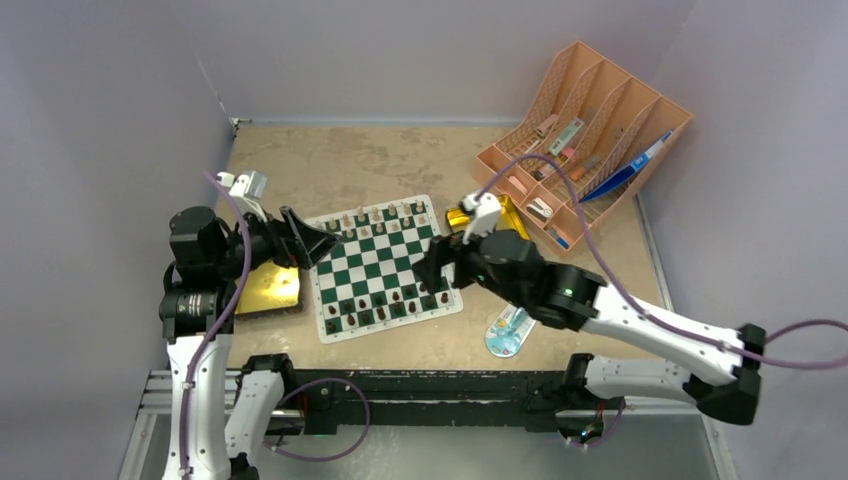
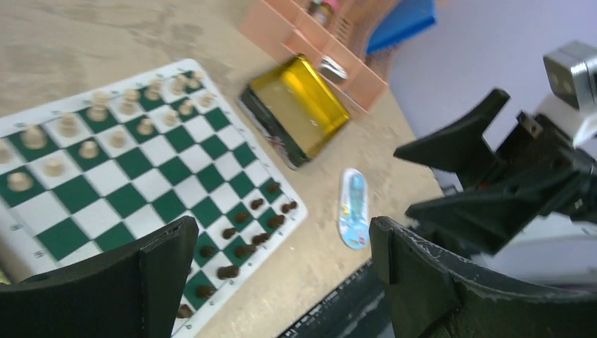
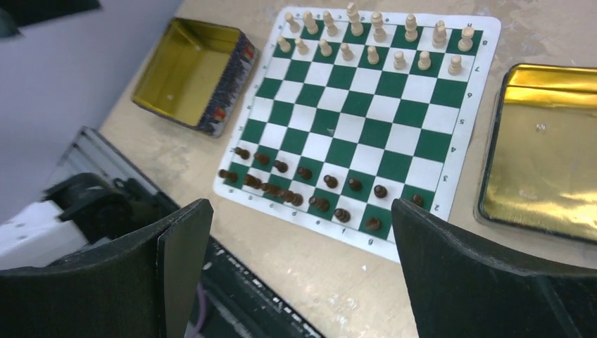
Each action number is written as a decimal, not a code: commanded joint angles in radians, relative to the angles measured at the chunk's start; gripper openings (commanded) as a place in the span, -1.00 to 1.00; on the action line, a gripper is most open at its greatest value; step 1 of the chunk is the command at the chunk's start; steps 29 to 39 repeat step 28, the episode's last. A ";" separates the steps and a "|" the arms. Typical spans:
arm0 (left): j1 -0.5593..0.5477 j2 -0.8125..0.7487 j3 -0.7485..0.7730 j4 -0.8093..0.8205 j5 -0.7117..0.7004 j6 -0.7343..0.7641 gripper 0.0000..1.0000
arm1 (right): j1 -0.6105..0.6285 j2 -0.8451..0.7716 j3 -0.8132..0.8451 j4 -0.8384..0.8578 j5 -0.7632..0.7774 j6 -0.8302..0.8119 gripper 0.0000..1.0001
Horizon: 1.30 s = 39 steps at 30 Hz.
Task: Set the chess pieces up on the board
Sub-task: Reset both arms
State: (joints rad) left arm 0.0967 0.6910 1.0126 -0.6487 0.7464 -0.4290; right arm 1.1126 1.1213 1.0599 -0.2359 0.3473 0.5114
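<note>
Hovering right pincer (image 3: 299,211), spread wide, board (image 3: 366,127) beneath

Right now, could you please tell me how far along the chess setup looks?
Nearly finished, it seems. Done: the light pieces fill the two far rows of the board and the dark pieces line the two near rows. In hand: nothing; the left pincer and right pincer are both open and empty. Left: perhaps straightening the dark back row, which looks uneven; both gold tins show no pieces.
</note>
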 commanded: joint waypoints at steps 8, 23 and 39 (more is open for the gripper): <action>-0.019 -0.061 -0.082 0.151 0.323 -0.048 0.83 | 0.003 -0.437 -0.095 -0.119 0.083 0.227 0.98; -0.020 -0.068 -0.123 0.171 0.312 -0.062 0.84 | 0.002 -0.523 -0.075 -0.114 0.154 0.272 0.98; -0.021 -0.069 -0.124 0.173 0.311 -0.062 0.84 | 0.002 -0.531 -0.081 -0.102 0.157 0.264 0.98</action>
